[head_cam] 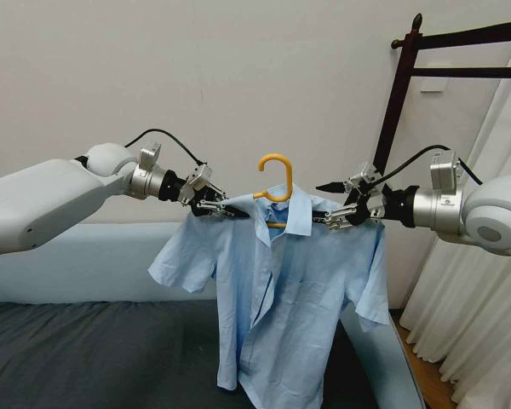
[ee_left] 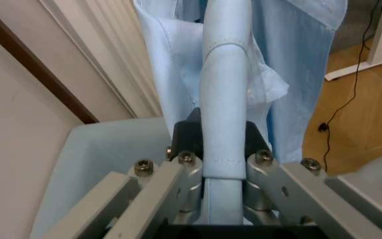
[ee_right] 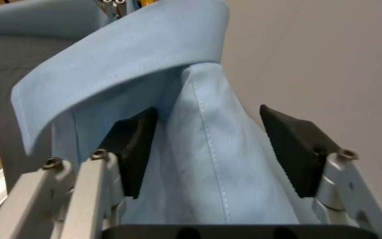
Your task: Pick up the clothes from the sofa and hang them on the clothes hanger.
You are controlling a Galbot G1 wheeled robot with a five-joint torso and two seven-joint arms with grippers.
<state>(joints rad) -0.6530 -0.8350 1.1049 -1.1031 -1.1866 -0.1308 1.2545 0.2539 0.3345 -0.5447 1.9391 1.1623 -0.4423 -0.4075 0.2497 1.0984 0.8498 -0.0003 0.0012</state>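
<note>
Closest to the onlooker, the light-blue shirt [head_cam: 272, 298] is hanging in mid-air on a yellow hanger [head_cam: 277, 173], above the sofa [head_cam: 68, 349]. At 9 o'clock of the hanger hook, the left gripper [head_cam: 211, 207] is pinching the shirt's shoulder, its pads [ee_left: 254, 135] pressing tight on a fold of cloth. At 3 o'clock of the hook, the right gripper [head_cam: 334, 204] is straddling the other shoulder beside the collar, jaws standing wide, cloth lying loose between them. At 1 o'clock, a dark wooden rack [head_cam: 400, 94] is standing behind.
</note>
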